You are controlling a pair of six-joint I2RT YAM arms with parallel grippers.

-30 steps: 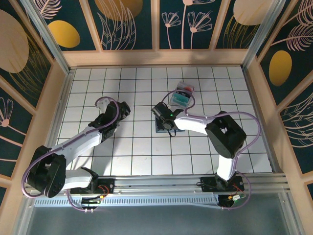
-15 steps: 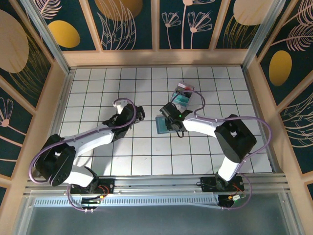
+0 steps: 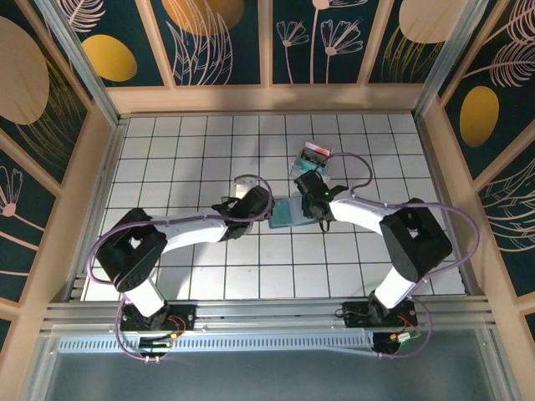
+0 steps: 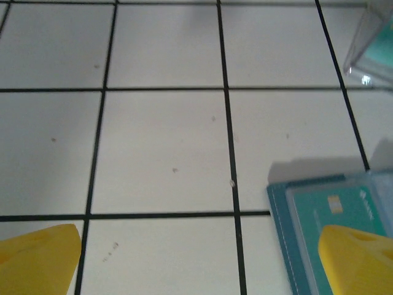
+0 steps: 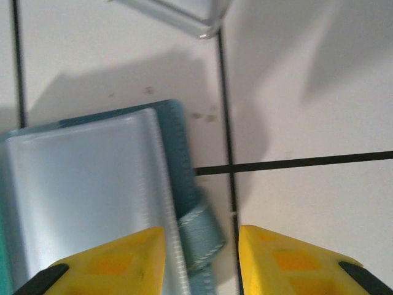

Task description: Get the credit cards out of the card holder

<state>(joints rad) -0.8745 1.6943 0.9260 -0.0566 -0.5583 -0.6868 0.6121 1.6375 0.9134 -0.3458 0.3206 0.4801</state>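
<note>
While card holder (image 3: 291, 214) lay open on desk (image 3: 209, 150), teal credit card (image 4: 325, 206) sat in its clear sleeve (image 5: 80, 196): likely stiff, slick; best pinched by edge. At holder's left, left gripper (image 4: 196, 255) gaped wide; right gripper (image 5: 201, 252), jaws apart, straddled holder's strap (image 5: 199, 236).

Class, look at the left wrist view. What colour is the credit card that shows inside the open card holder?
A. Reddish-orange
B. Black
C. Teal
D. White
C: in the left wrist view, the credit card tucked inside the card holder is plainly teal.
</note>
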